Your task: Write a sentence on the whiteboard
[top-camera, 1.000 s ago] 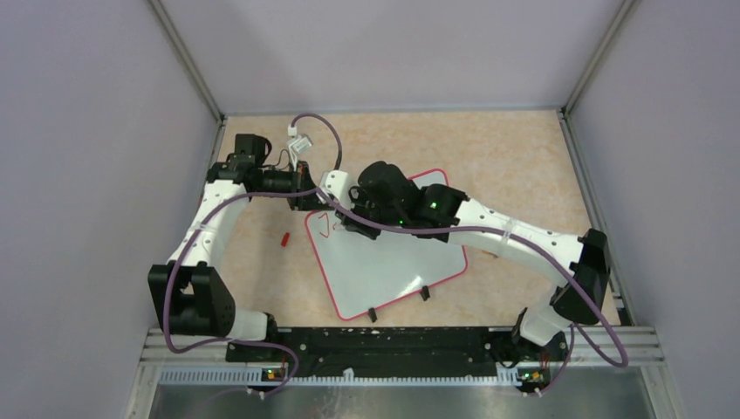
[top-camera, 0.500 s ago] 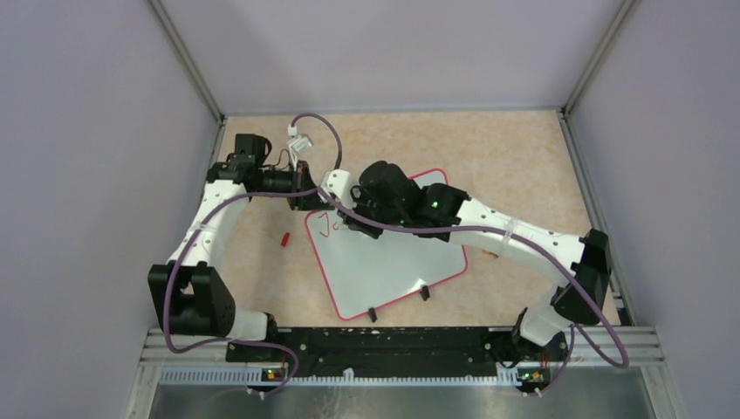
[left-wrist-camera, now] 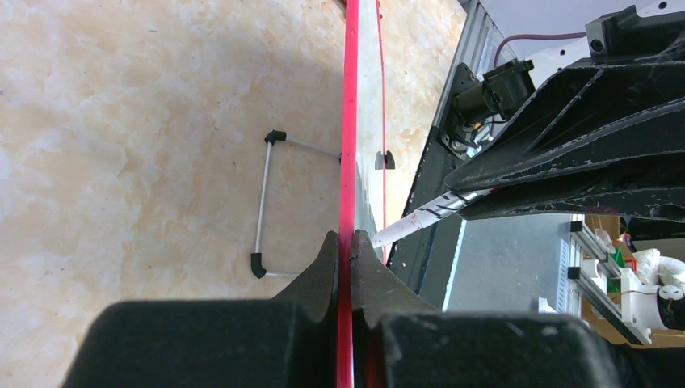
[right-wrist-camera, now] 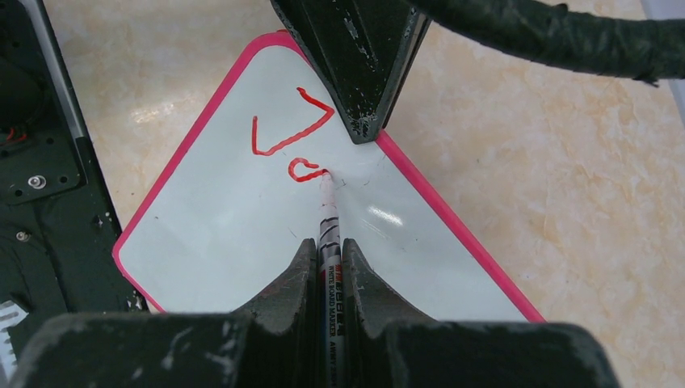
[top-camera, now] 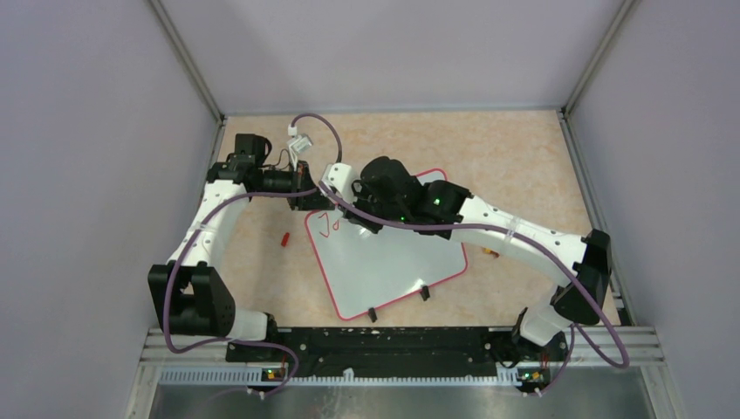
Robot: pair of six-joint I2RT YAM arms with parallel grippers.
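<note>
The whiteboard (top-camera: 384,262), white with a red-pink frame and grey rod legs with black joints, stands tilted on the table. It also shows in the right wrist view (right-wrist-camera: 242,234) and edge-on in the left wrist view (left-wrist-camera: 349,121). My left gripper (left-wrist-camera: 345,242) is shut on the board's frame at its far left corner (top-camera: 307,202). My right gripper (right-wrist-camera: 327,250) is shut on a white board marker (right-wrist-camera: 329,218), its tip touching the board. The sentence (right-wrist-camera: 295,137) is just a red "J" and a partly drawn second letter, also seen from above (top-camera: 329,224).
A small red marker cap (top-camera: 284,237) lies on the table left of the board. A small orange object (top-camera: 489,254) lies right of the board beside my right arm. A white connector (top-camera: 299,137) sits near the back. Grey walls enclose the table.
The right gripper has moved the marker a little, and more of the second letter has appeared beside the red "J". The left gripper has not moved.
</note>
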